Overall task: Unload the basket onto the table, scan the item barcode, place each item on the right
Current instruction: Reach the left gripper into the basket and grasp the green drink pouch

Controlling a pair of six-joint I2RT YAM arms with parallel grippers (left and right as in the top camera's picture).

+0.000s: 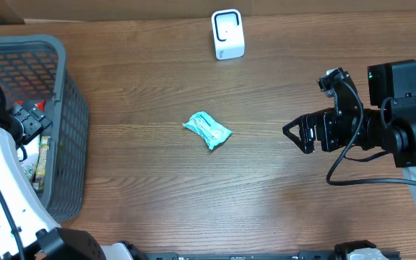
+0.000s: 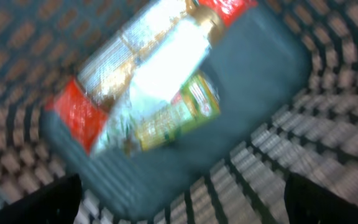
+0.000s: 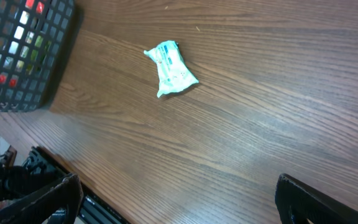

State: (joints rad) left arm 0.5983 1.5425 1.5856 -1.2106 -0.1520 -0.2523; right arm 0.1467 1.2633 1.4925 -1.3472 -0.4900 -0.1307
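Observation:
A small teal packet [image 1: 207, 129] lies in the middle of the wooden table, also in the right wrist view [image 3: 170, 68]. The white barcode scanner [image 1: 227, 34] stands at the far edge. My left gripper [image 1: 27, 121] is above the grey basket [image 1: 71, 123]. It [image 2: 182, 202] is open above a shiny packet with red ends and a green one; that view is blurred. My right gripper [image 1: 298, 133] hovers right of the teal packet, open and holding nothing [image 3: 179, 199].
The mesh basket [image 3: 17, 56] takes up the table's left end and holds more snack packets [image 1: 42, 162]. The table's front edge shows in the right wrist view, with cables below it.

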